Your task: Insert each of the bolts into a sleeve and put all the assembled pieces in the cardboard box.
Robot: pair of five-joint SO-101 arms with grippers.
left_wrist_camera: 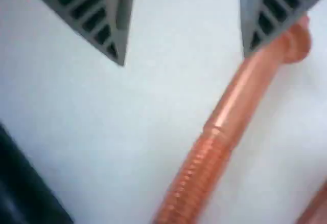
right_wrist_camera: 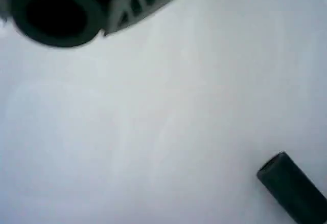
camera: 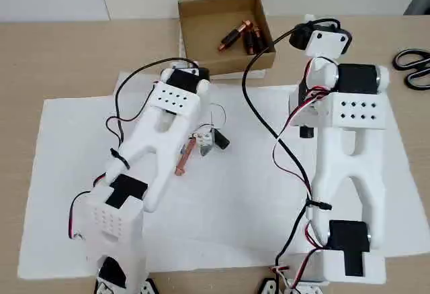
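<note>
Bolt (left_wrist_camera: 225, 132) lies beside the spread left pincer (left_wrist_camera: 182, 56); right pincer (right_wrist_camera: 64, 27) pinches a sleeve (right_wrist_camera: 53, 14)

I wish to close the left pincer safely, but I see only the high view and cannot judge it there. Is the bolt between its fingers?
Observer: Not centred. The left pincer is open; the bolt lies slanted on the paper, its head end at one finger, the other finger apart from it.
Operator: Thank you. And the other arm, is it holding anything?
Observer: Yes, the right pincer is shut on a sleeve; seen end-on, its bore looks empty.
Operator: Which end of the bolt is threaded?
Observer: The end away from the head; near the head it is smooth.
</note>
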